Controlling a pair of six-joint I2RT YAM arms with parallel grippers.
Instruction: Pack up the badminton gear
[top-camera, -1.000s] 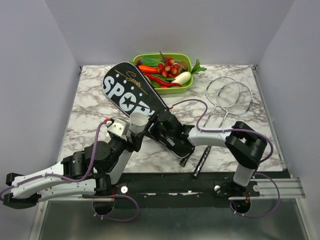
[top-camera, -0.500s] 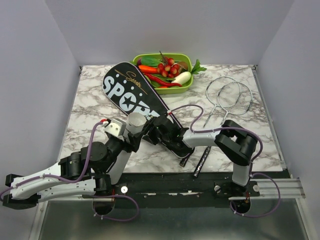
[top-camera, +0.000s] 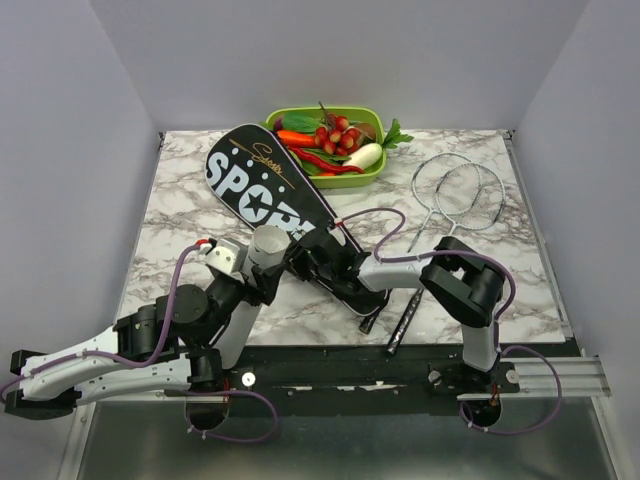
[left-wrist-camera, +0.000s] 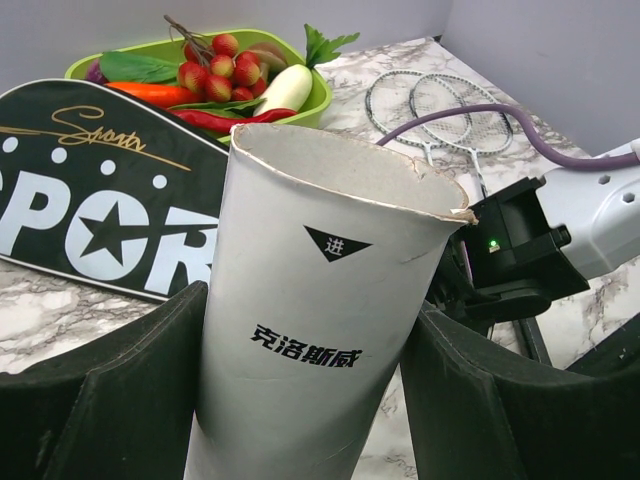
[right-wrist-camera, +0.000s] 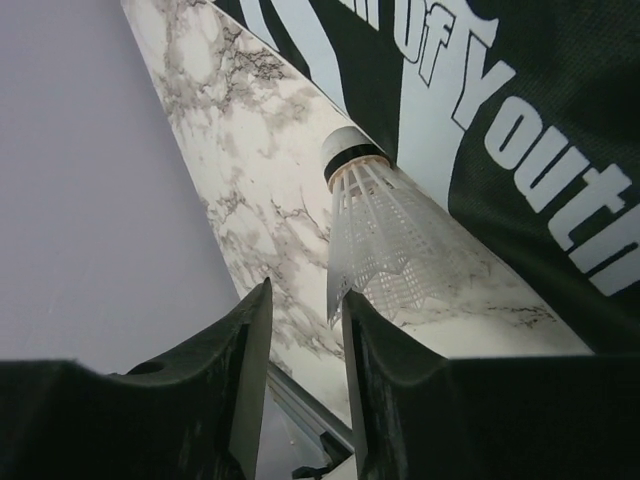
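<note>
My left gripper (left-wrist-camera: 310, 300) is shut on a white cardboard tube (left-wrist-camera: 320, 250) with black lettering, held upright with its open mouth up; from above the tube (top-camera: 268, 241) stands beside the black "SPORT" bag (top-camera: 255, 180). My right gripper (right-wrist-camera: 305, 292) is low over the marble, jaws narrowly open. The white shuttlecock (right-wrist-camera: 385, 230) lies against the bag (right-wrist-camera: 520, 120), and its skirt rim reaches the tip of one finger (right-wrist-camera: 375, 350). Two silver rackets (top-camera: 460, 190) lie at the right, their black handles (top-camera: 405, 320) toward the near edge.
A green tray (top-camera: 290, 113) of toy vegetables sits at the back, partly under the bag's head. Both wrists crowd together at the table's middle (top-camera: 300, 255). The right arm's purple cable (top-camera: 385, 215) loops near its wrist.
My right gripper has slid left along the bag toward the tube and its jaws have narrowed. The left arm with the tube has shifted slightly.
</note>
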